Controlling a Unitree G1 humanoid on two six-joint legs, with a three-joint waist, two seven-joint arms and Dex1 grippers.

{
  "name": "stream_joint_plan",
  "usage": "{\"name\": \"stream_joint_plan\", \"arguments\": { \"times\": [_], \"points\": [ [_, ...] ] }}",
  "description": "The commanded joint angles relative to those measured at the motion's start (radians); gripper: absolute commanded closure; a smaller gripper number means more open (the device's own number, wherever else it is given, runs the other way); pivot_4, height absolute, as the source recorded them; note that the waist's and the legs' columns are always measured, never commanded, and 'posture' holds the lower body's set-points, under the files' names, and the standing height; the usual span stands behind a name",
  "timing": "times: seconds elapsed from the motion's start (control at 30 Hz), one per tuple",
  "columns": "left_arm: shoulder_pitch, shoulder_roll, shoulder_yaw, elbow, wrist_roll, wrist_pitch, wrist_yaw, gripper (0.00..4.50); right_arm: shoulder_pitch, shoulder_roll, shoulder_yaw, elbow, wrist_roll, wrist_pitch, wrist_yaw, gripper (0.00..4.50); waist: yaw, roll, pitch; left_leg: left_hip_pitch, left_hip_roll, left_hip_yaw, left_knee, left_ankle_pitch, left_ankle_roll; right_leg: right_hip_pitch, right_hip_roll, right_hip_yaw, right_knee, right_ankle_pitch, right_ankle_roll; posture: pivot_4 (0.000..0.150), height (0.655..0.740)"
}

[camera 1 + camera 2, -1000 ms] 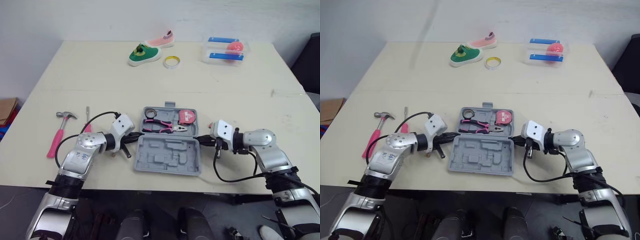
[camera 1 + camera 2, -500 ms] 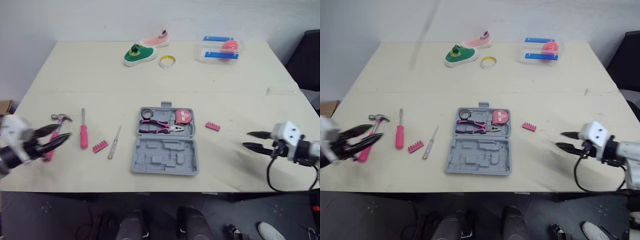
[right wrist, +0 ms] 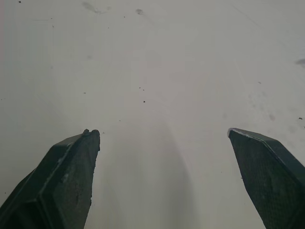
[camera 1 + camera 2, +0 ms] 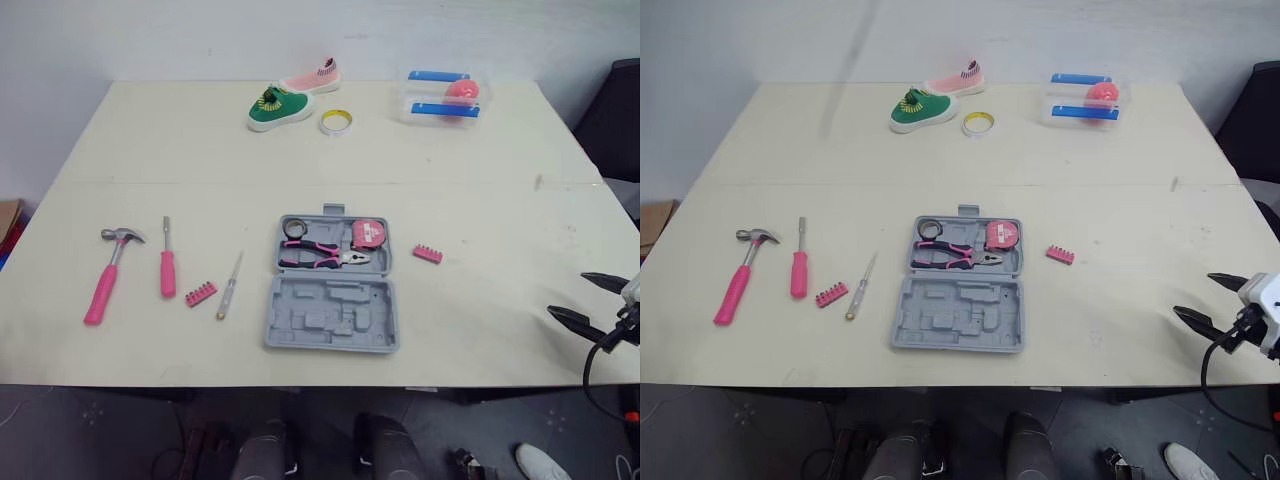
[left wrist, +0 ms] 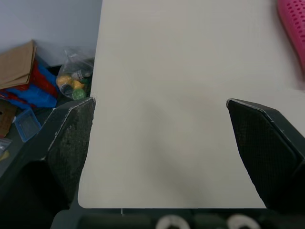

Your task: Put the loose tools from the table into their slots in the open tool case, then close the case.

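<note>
The grey tool case (image 4: 330, 312) lies open at the table's front middle. Its far half holds pink-handled pliers (image 4: 325, 255) and a tape measure (image 4: 371, 233); the near half's slots are bare. Left of it lie a slim screwdriver (image 4: 230, 285), a pink bit holder (image 4: 200, 293), a pink screwdriver (image 4: 167, 268) and a pink hammer (image 4: 107, 275). A second bit holder (image 4: 428, 253) lies right of the case. My right gripper (image 4: 1198, 296) is open and empty at the table's right front edge. My left gripper (image 5: 159, 143) is open over the table's left edge, with a pink handle (image 5: 293, 28) beyond it.
At the back stand a green shoe (image 4: 277, 107), a pink shoe (image 4: 308, 78), a yellow tape roll (image 4: 334, 121) and a clear box (image 4: 445, 97) with blue strips. Cardboard and bags (image 5: 24, 81) lie on the floor left of the table. A black chair (image 4: 620, 110) stands at the right.
Both grippers, shut beside the case a second ago, have opened and swung outward. The left arm has left the head views; the right now sits at the right edge.
</note>
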Motion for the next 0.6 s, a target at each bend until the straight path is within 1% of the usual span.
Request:
{"name": "stream_joint_plan", "arguments": {
  "times": [0.03, 0.1, 0.17, 0.23, 0.3, 0.4, 0.47, 0.53, 0.6],
  "points": [
    [-0.007, 0.004, 0.009, -0.041, -0.037, 0.004, -0.005, 0.04, -0.026, 0.016, -0.012, -0.006, 0.039, -0.011, 0.024, 0.02, -0.001, 0.000, 0.000, 0.000, 0.001, 0.000, 0.000, 0.000, 0.000, 0.000, 0.000, 0.000, 0.000, 0.000, 0.000, 0.150, 0.7400],
    [-0.013, -0.032, -0.009, -0.143, -0.066, 0.069, 0.016, 0.04, -0.067, 0.072, -0.043, -0.051, 0.122, 0.071, 0.026, 0.02, -0.005, 0.000, 0.000, 0.000, 0.001, 0.000, -0.001, 0.000, 0.000, 0.000, 0.001, 0.000, 0.000, 0.000, 0.000, 0.150, 0.7400],
    [-0.027, -0.069, -0.033, -0.294, -0.117, 0.183, 0.059, 0.04, -0.077, 0.125, -0.037, -0.126, 0.179, 0.107, 0.074, 0.02, -0.006, 0.000, 0.000, 0.000, 0.001, 0.000, -0.001, 0.000, -0.002, 0.001, 0.001, 0.000, 0.000, 0.000, 0.000, 0.150, 0.7400],
    [-0.038, -0.096, -0.066, -0.446, -0.164, 0.288, 0.091, 0.04, -0.073, 0.172, -0.022, -0.206, 0.219, 0.113, 0.128, 0.02, -0.002, 0.000, 0.000, 0.000, 0.001, 0.000, -0.001, 0.003, -0.006, 0.001, 0.001, 0.000, 0.000, 0.000, 0.000, 0.150, 0.7400],
    [-0.039, -0.114, -0.096, -0.574, -0.204, 0.375, 0.108, 0.04, -0.068, 0.206, -0.014, -0.271, 0.246, 0.132, 0.152, 0.02, 0.001, 0.000, 0.000, 0.000, 0.001, 0.001, 0.000, 0.003, -0.006, 0.001, 0.001, 0.000, 0.002, 0.000, 0.000, 0.150, 0.7400],
    [-0.035, -0.141, -0.161, -0.746, -0.226, 0.471, 0.161, 0.04, -0.059, 0.236, 0.017, -0.362, 0.264, 0.176, 0.178, 0.02, 0.004, 0.000, 0.000, 0.000, 0.001, 0.001, 0.000, 0.003, -0.005, 0.002, 0.001, 0.000, 0.002, 0.000, 0.000, 0.150, 0.7400],
    [-0.049, -0.184, -0.270, -0.941, -0.275, 0.593, 0.250, 0.04, -0.060, 0.266, 0.057, -0.455, 0.278, 0.183, 0.208, 0.02, 0.004, 0.000, 0.000, 0.000, 0.000, 0.001, 0.001, 0.003, -0.005, 0.003, 0.001, 0.000, 0.002, 0.001, 0.001, 0.150, 0.7400],
    [-0.071, -0.229, -0.333, -1.069, -0.338, 0.699, 0.329, 0.04, -0.058, 0.286, 0.080, -0.518, 0.282, 0.193, 0.207, 0.02, 0.004, 0.000, 0.000, 0.001, 0.000, 0.001, 0.002, 0.002, -0.004, 0.004, 0.001, 0.000, 0.002, 0.001, 0.002, 0.150, 0.7400],
    [-0.119, -0.283, -0.403, -1.161, -0.322, 0.775, 0.458, 0.04, -0.047, 0.297, 0.110, -0.576, 0.276, 0.219, 0.199, 0.02, 0.006, 0.000, 0.000, 0.001, 0.000, 0.001, 0.004, 0.003, -0.004, 0.004, 0.001, 0.001, 0.002, 0.002, 0.003, 0.150, 0.7400]
  ]
}}
